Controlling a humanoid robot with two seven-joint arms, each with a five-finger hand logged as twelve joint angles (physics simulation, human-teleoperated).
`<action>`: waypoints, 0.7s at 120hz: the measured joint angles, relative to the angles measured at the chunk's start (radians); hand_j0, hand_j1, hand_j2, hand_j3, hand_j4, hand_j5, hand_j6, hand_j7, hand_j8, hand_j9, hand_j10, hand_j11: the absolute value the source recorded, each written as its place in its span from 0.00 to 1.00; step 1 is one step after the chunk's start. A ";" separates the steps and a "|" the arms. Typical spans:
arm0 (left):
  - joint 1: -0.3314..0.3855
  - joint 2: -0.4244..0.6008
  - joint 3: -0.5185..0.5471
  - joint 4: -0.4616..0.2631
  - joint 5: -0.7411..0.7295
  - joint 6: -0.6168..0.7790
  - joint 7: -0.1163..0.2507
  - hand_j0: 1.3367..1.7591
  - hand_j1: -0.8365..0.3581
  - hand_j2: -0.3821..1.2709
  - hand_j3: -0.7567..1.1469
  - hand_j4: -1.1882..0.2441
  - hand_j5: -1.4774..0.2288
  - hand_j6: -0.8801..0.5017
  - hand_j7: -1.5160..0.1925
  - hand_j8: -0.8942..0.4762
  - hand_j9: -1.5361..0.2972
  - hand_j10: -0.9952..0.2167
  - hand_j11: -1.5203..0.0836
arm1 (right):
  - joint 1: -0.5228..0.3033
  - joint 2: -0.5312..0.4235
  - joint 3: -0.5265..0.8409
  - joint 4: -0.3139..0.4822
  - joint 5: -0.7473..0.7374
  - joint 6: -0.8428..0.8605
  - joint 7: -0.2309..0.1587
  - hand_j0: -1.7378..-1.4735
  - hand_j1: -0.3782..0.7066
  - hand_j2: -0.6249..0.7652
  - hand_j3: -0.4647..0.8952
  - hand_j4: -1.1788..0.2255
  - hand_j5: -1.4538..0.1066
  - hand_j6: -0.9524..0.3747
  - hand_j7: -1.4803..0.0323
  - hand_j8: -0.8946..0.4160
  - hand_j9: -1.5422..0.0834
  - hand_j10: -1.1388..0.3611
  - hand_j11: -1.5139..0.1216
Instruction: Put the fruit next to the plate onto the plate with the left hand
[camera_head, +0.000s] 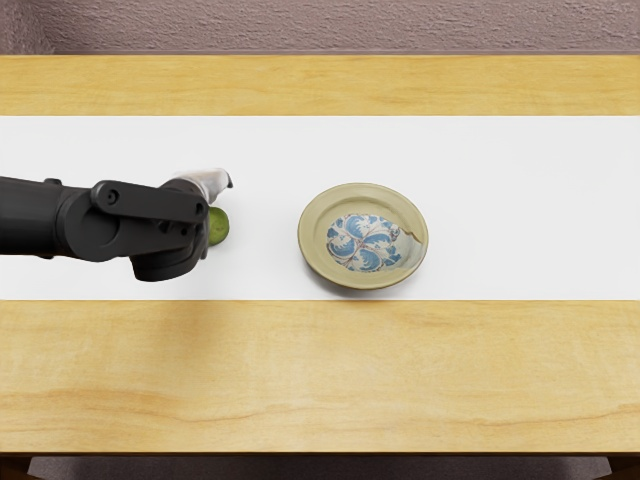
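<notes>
The near side of the table (320, 370) is bare wood with nothing on it to get in the way, so the work all lies on the white cloth (520, 272) running across the middle. The left hand (165, 232) comes in there from the left edge, its dark bulk sitting over and against the small green fruit (219, 227). Only the fruit's right side shows past the hand. From this view I cannot tell how far the hand is closed or whether it has hold of the fruit at all. The fruit lies on the cloth to the left of the plate (308, 236), apart from it with a clear gap between, and at much the same depth on the table. The step in hand looks like securing the grasp. To do it well, the hold should wrap the fruit's round sides evenly, because a small, smooth, round thing will likely roll away if pressed from one side. Once it is firmly held, the move should be a lift clear of the cloth, a short straight carry to the right, and a low release over the plate's painted middle so it does not roll off the rim. Beyond the cloth are a further strip of wood and the wall (320, 25), neither of which matters to the move.
</notes>
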 joint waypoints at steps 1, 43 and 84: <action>0.000 0.000 0.000 0.000 0.000 0.000 0.000 0.76 0.78 0.26 0.40 0.68 0.71 0.48 0.73 0.50 0.69 0.65 0.78 | 0.000 0.000 0.000 0.000 0.000 0.000 0.000 0.30 0.04 0.45 0.34 0.83 0.92 0.71 0.97 0.67 0.94 0.75 0.91; 0.017 0.000 -0.003 0.002 -0.001 0.015 0.000 0.76 0.79 0.26 0.40 0.68 0.71 0.49 0.73 0.50 0.69 0.65 0.78 | 0.001 0.000 0.000 0.000 0.000 0.000 0.000 0.30 0.04 0.45 0.34 0.83 0.92 0.71 0.97 0.67 0.94 0.75 0.91; 0.034 0.002 -0.011 0.013 -0.001 0.017 0.000 0.76 0.78 0.26 0.40 0.68 0.70 0.48 0.73 0.50 0.69 0.65 0.78 | 0.000 0.000 0.000 0.000 0.000 0.000 0.000 0.30 0.04 0.45 0.34 0.83 0.92 0.71 0.97 0.67 0.94 0.75 0.91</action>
